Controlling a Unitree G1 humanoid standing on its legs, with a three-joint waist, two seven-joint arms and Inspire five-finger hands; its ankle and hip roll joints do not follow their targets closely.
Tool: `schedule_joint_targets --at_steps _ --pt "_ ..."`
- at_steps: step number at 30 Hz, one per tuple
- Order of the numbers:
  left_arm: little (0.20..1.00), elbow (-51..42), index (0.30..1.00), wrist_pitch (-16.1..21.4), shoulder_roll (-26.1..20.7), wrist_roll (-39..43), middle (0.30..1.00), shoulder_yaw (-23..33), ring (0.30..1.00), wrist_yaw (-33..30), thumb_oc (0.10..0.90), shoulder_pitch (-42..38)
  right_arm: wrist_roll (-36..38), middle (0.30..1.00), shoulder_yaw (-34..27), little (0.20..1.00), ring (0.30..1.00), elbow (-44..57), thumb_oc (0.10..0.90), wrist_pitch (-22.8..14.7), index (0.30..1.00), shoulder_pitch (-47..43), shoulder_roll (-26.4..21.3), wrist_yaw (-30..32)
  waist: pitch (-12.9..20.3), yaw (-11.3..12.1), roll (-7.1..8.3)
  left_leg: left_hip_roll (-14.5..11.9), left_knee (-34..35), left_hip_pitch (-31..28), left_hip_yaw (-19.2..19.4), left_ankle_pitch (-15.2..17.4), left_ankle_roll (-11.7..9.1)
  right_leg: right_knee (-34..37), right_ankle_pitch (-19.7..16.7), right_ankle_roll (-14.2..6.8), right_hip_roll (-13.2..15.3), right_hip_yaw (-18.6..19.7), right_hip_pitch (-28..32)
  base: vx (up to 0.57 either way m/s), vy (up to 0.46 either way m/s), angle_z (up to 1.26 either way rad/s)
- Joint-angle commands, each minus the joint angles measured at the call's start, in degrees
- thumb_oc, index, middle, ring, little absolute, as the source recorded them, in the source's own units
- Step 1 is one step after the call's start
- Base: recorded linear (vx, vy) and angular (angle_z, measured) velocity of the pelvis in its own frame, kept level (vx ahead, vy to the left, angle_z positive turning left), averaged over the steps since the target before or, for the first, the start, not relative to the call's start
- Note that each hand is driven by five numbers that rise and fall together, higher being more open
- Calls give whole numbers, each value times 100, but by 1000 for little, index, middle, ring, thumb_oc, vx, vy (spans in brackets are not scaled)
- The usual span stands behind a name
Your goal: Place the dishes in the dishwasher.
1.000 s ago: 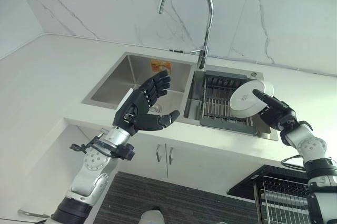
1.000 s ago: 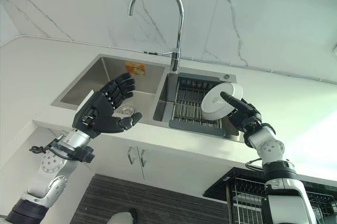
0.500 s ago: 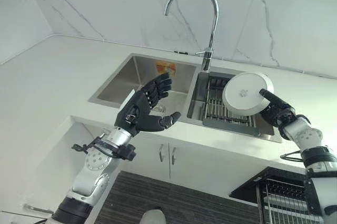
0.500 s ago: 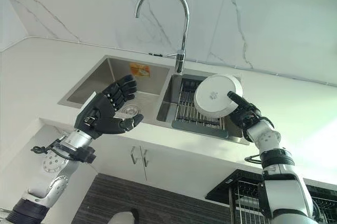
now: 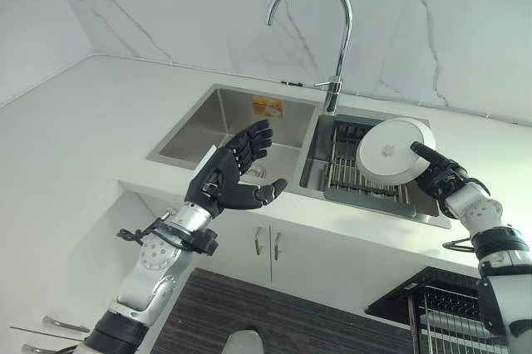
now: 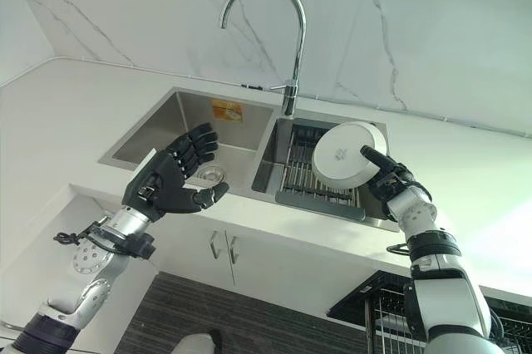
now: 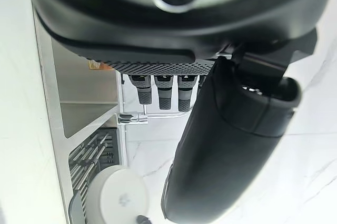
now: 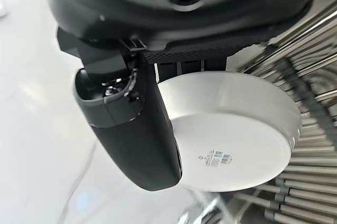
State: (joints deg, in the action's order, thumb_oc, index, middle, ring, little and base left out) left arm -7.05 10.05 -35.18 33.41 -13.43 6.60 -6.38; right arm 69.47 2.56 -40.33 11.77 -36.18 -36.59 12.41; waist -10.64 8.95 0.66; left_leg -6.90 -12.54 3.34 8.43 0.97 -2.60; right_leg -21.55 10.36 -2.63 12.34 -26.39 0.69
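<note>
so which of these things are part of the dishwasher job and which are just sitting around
Part of the job:
- white dish, held by the right robot hand above the sink rack
- dishwasher rack, pulled out at lower right

Just there:
- faucet
- left sink basin
- left robot hand, open and holding nothing

A home kitchen: a steel double sink [image 5: 218, 121] with a tall curved faucet [image 5: 320, 22], marble-look wall [image 5: 449, 22], white counter [image 5: 66, 138] and cabinets [image 5: 291, 254] below.
</note>
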Motion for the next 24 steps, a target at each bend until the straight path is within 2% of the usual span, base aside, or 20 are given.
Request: schedule_joint_targets --at_steps 1,3,4,7,8,11,12,14,16,17,18,21,23,24 --pt "900 -801 900 885 -70 -52 900 515 900 -9 800 -178 -291 300 -363 300 300 1677 400 -1208 300 -404 -158 -121 456 -107 25 -158 -465 -285 -145 1315 -192 436 314 -232 -161 447 109 -23 -182 -3" --pt "900 -902 900 988 10 -123 900 647 900 6 800 -38 -555 300 -502 300 300 2567 400 -1386 300 -39 35 -33 464 -207 -13 -220 -465 -263 -90 1297 -204 436 341 -202 -216 519 46 -32 -105 -2" --pt "900 -1027 900 1020 97 -190 900 804 900 1 800 120 -787 300 -611 300 300 3505 400 -1377 300 409 241 171 482 -275 -47 -230 -465 -216 -133 1284 -207 436 362 -185 -279 619 -14 -62 -48 1" --pt "900 -1143 900 1102 194 -200 900 980 900 -52 800 287 -1832 300 -699 300 300 4401 400 -1305 300 1047 521 321 498 -386 -55 -150 -465 -235 -152 1338 -152 436 352 -204 -360 819 -131 -81 19 -9" --pt "900 -1193 900 1131 235 -230 900 1055 900 -98 800 334 -2081 300 -690 300 300 4620 400 -1291 300 1248 558 230 452 -414 -43 -26 -465 -341 -151 1363 -88 436 318 -235 -372 940 -170 -140 105 -5" --pt "900 -1282 900 1187 420 -361 900 1273 900 -78 800 417 -2108 300 -824 300 300 5091 400 -1419 300 1753 597 -36 192 -291 123 614 -465 -480 -315 1231 132 436 155 -321 -233 1268 -226 -176 120 -44" --pt "900 -1292 900 1199 431 -373 900 1329 900 -46 800 405 -2042 300 -874 300 300 5192 400 -1451 300 1837 637 -84 126 -272 148 737 -465 -438 -383 1251 183 436 96 -349 -228 1349 -263 -232 170 -86" --pt "900 -1274 900 1246 404 -337 900 1357 900 58 800 387 -2090 300 -854 300 300 5316 400 -1659 300 1955 844 -51 24 -375 88 707 -465 -447 -323 1408 285 436 -86 -449 -224 1434 -443 -231 215 -84" --pt "900 -1325 900 1195 329 -355 900 1347 900 182 800 342 -1941 300 -847 300 300 5658 400 -1836 300 2164 1004 -14 -94 -524 53 745 -465 -474 -331 1522 339 436 -463 -715 -119 1558 -777 -236 216 -66" --pt "900 -1345 900 1171 312 -345 900 1349 900 210 800 343 -1922 300 -865 300 300 5719 400 -1843 300 2215 1032 -27 -111 -542 60 766 -465 -469 -344 1532 345 436 -522 -752 -104 1586 -827 -259 184 -43" --pt "900 -1395 900 1111 270 -355 900 1369 900 369 800 320 -1825 300 -939 300 300 5906 400 -1949 300 2379 1112 -88 -199 -609 105 873 -465 -471 -395 1591 378 436 -775 -885 -31 1642 -1025 -207 132 -33" --pt "900 -1510 900 1075 189 -570 900 1282 900 428 800 320 -1696 300 -944 300 300 5975 400 -2158 300 2444 1220 -162 -385 -652 148 1066 -465 -550 -539 1666 418 436 -1166 -869 86 1571 -1225 -198 169 -43" --pt "900 -1501 900 1105 126 -514 900 1237 900 388 800 357 -1527 300 -846 300 300 5851 400 -2310 300 2374 1259 -221 -425 -649 35 981 -465 -560 -408 1724 544 436 -1004 -718 33 1249 -923 -279 131 -50" --pt "900 -1514 900 1146 108 -473 900 1218 900 404 800 340 -1494 300 -789 300 300 5845 400 -2421 300 2361 1236 -185 -396 -646 -15 913 -465 -529 -378 1750 602 436 -856 -673 -7 1231 -786 -273 -46 -75"
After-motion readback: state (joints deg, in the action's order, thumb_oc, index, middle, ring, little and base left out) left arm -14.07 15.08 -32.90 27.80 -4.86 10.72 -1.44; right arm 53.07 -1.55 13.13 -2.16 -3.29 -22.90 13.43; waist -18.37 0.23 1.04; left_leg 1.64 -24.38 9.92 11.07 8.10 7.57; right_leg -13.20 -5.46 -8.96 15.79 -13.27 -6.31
